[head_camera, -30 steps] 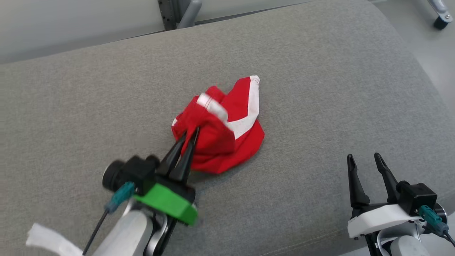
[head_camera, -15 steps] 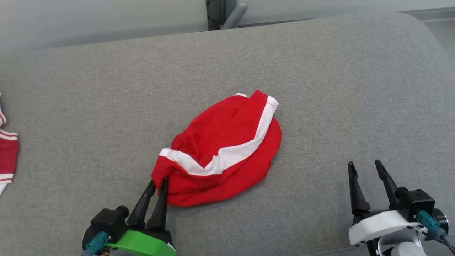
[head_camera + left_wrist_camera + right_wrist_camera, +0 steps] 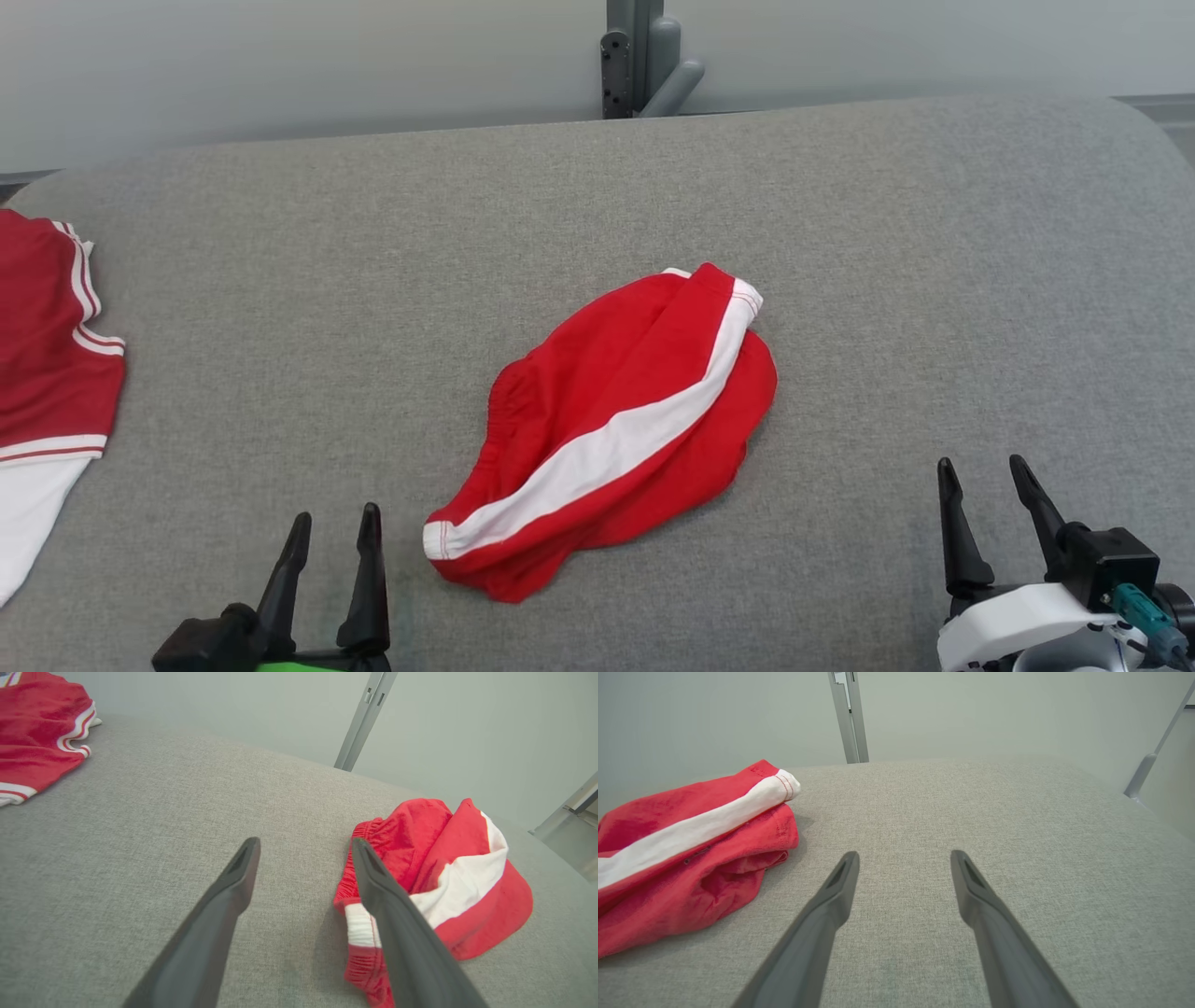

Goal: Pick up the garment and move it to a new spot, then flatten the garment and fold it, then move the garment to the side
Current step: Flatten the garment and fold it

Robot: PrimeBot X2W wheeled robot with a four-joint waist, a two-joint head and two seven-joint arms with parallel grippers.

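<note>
The left gripper (image 3: 337, 513) had its jaws apart and empty at the lower left of the head view, the tips just beside the near corner of the garment (image 3: 616, 429); whether a finger brushed the cloth could not be told. The right gripper (image 3: 980, 461), at the lower right, also stood with jaws apart and empty, clear of the cloth. The garment, red with a white stripe, lay bunched and doubled over itself in the middle of the frame on the grey cushion (image 3: 840, 233), slanting from lower centre toward upper right, so flattening looked not yet done. A pinch taking only the top layer at the gathered waistband would likely lift a bundle instead of spreading it, and low fingertips could snag the cushion weave and drag the cloth into deeper creases. Counted: two grippers with two fingers each, one garment at centre, one other red-and-white garment (image 3: 47, 336) at the left edge, one cushion, one metal post (image 3: 644, 56) at top centre
</note>
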